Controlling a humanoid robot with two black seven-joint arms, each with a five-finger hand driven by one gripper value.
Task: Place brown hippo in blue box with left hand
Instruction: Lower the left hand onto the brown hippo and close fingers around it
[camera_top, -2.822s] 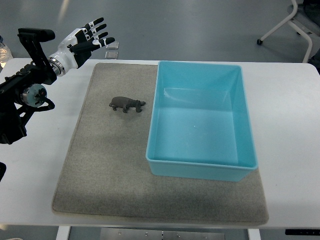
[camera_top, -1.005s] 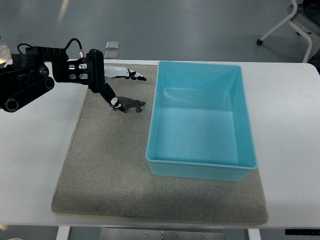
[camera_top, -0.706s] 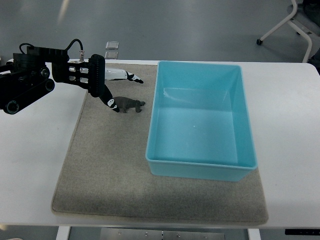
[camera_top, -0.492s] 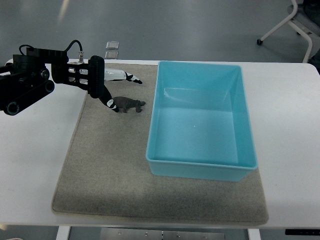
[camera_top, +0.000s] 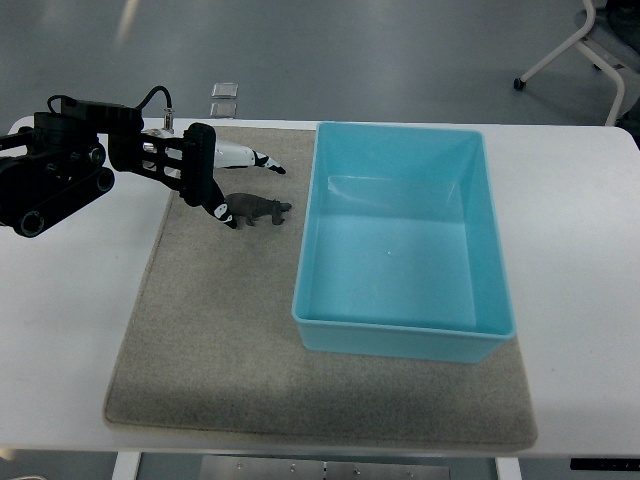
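My left hand, fingers spread wide around the brown hippo at upper left, risks nudging it away on closing.

Your left arm comes in from the left edge, its black jointed links angled toward the upper middle of the view. The wrist is turned so the left hand lies roughly on its side, reaching rightward. Its fingers are spread and hold nothing: the white-backed fingers stretch out to the right with dark tips, while the thumb points down and to the right, well apart from them. Your right arm is out of view.
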